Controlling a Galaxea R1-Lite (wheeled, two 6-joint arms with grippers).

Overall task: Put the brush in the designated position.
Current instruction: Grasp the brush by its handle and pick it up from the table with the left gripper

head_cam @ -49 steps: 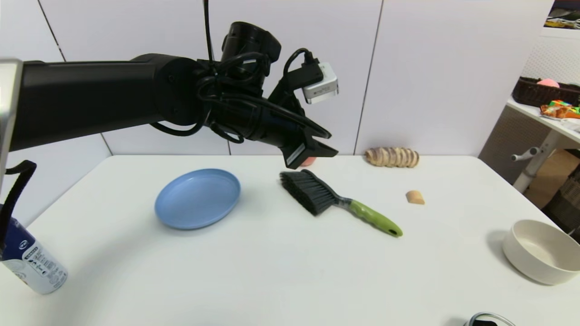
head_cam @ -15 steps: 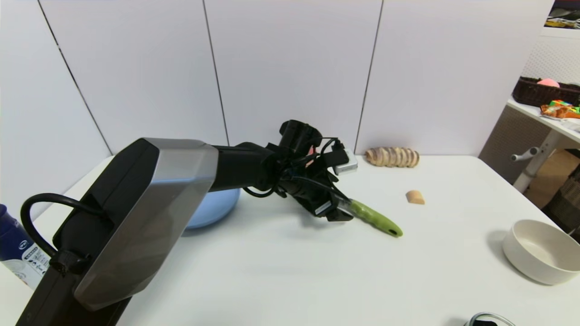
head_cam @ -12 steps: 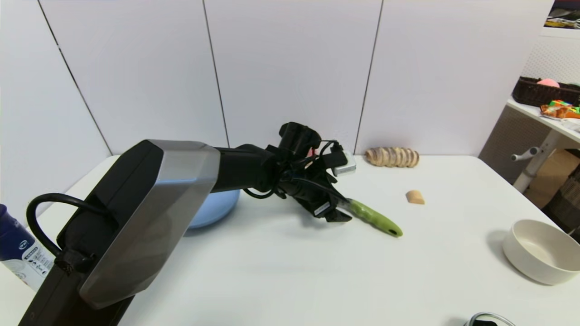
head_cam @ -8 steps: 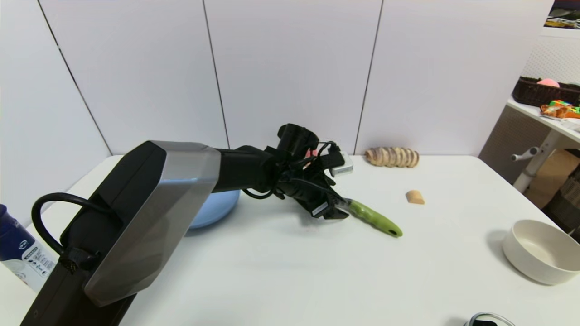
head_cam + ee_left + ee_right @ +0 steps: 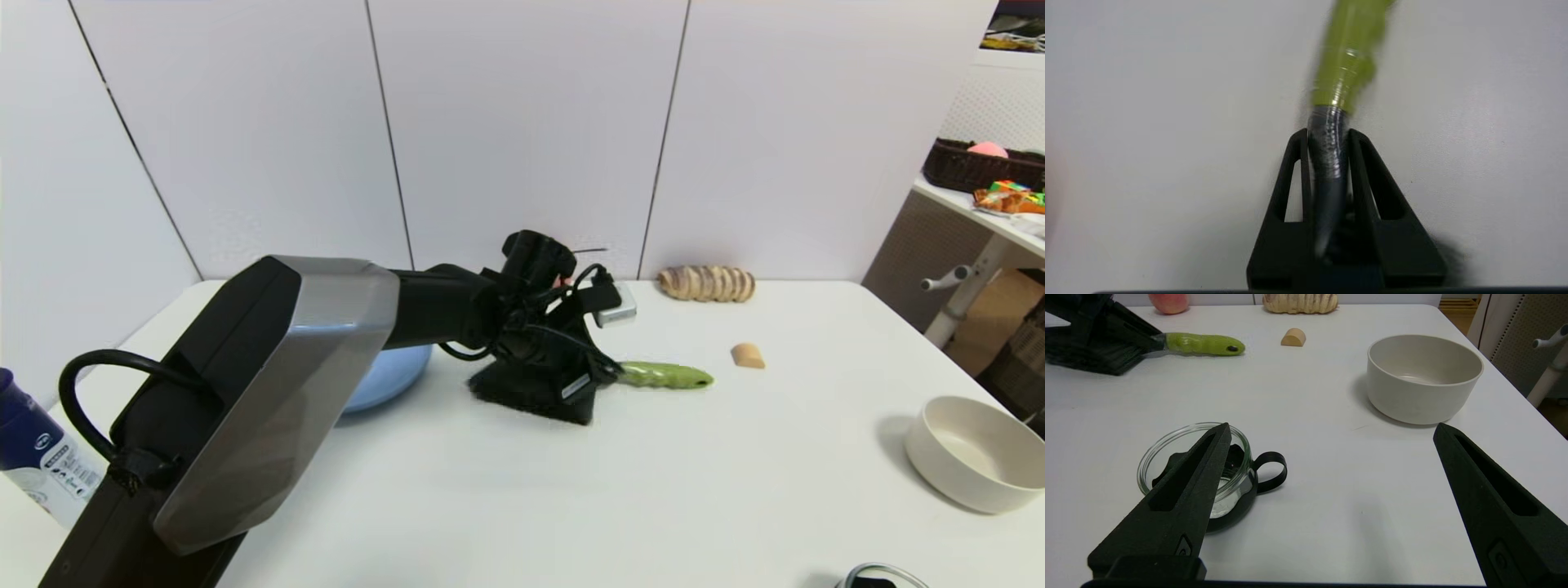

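Note:
The brush [image 5: 661,375] has a lime-green handle pointing right and dark bristles [image 5: 522,392] fanned low toward the table's front. My left gripper [image 5: 600,377] is shut on its black neck. The left wrist view shows both fingers pressed on the neck [image 5: 1327,155], gripper [image 5: 1327,136], with the handle [image 5: 1349,61] stretching away over white tabletop. In the right wrist view the brush [image 5: 1200,344] lies far off. My right gripper [image 5: 1331,426] hangs open near the table's front right, with nothing between its fingers. No mark on the table shows the designated position.
A blue plate [image 5: 392,380] sits partly behind my left arm. A bread loaf [image 5: 706,283] and a small tan piece [image 5: 748,356] lie at the back right. A cream bowl [image 5: 971,453] stands right, a glass cup [image 5: 1196,469] under my right gripper, a can [image 5: 33,474] far left.
My left gripper came down and shut on the brush's neck. In the last half second the handle swung from front-right to straight right, and the bristles now show in front of the gripper.

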